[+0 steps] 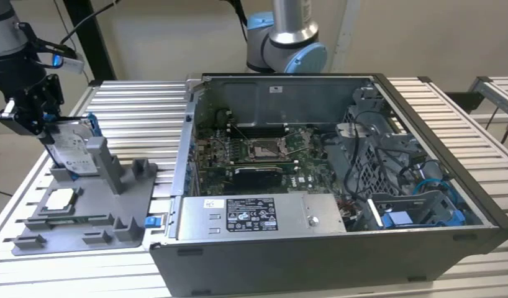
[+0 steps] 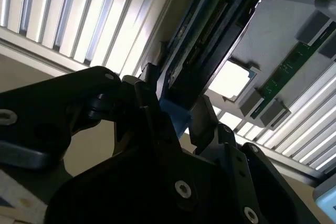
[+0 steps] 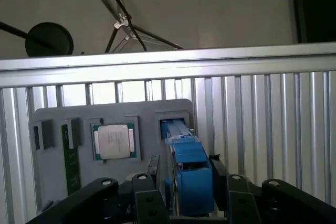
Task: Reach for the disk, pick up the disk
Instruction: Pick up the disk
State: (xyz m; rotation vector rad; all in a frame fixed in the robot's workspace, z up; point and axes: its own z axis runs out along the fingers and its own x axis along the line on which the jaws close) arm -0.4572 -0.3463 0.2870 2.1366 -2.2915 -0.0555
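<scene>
The disk (image 1: 72,148), a silver-grey drive with a white label in a blue carrier, stands upright at the far end of the grey fixture (image 1: 80,233) on the exterior view's left. My gripper (image 1: 48,133) comes down on its upper edge, one finger on each side. The first wrist view shows the disk (image 3: 186,174) edge-on, running from its slot toward the camera, with my gripper (image 3: 185,177) open around it. In the second wrist view the black fingers (image 2: 202,116) straddle the disk (image 2: 205,40) near its close end.
A small square silver chip (image 1: 59,198) and a green memory stick (image 3: 69,156) lie in the same fixture. An open computer case (image 1: 320,248) stands to the exterior view's right of it on the slatted metal table (image 1: 138,105). A second arm's base (image 1: 287,43) rises behind the case.
</scene>
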